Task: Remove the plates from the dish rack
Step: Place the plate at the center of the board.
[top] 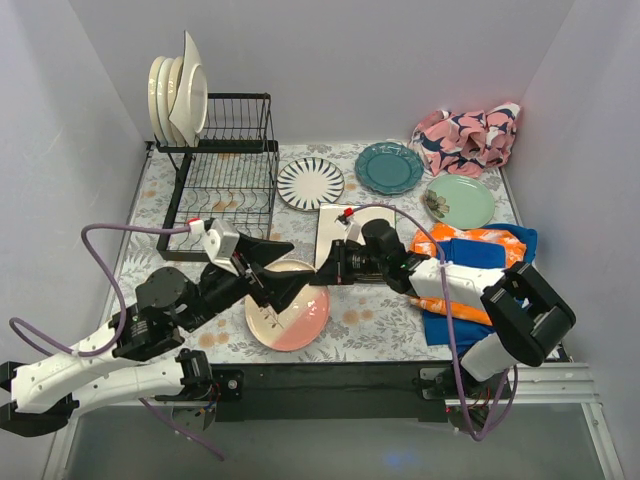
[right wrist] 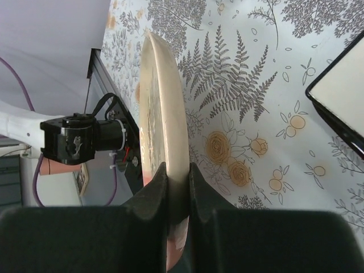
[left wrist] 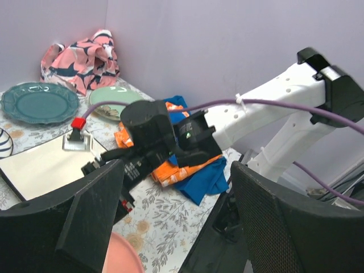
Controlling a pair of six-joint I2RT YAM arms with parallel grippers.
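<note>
The only writing in view is white lettering (left wrist: 135, 166) on the black body of the right gripper (right wrist: 177, 170), and it is too small to read. That gripper is pinched tight on the rim of a round glazed cream-and-pink plate (top: 290, 310). In the right wrist view the plate shows edge-on as a thin, smooth, shallow curve. Whether it touches the table cannot be told. It sits at the near middle of the table, close to the black wire dish rack (top: 225, 180) at the far left.

The left gripper (left wrist: 176, 187) hovers high above the plate, its matt black fingers (left wrist: 91, 216) spread wide with nothing between them.

The rack is two tiers of thin straight wires in a tall rectangular frame. It holds a row of glossy cream plates (top: 175, 95) standing on edge at its upper left corner.

The rest lies on a white tablecloth printed with grey ferns and orange flowers (right wrist: 250, 85):
- a round black-striped plate (top: 310, 183) just right of the rack;
- a teal plate with a scalloped rim (top: 388, 167) beside it;
- a pale green plate (top: 459, 201) further right;
- a flat, shiny square cream plate (top: 335, 235) just beyond the right gripper.

A crumpled pink patterned cloth (top: 468, 137) fills the far right corner, and a rumpled orange and blue cloth (top: 480, 245) lies under the right arm.
</note>
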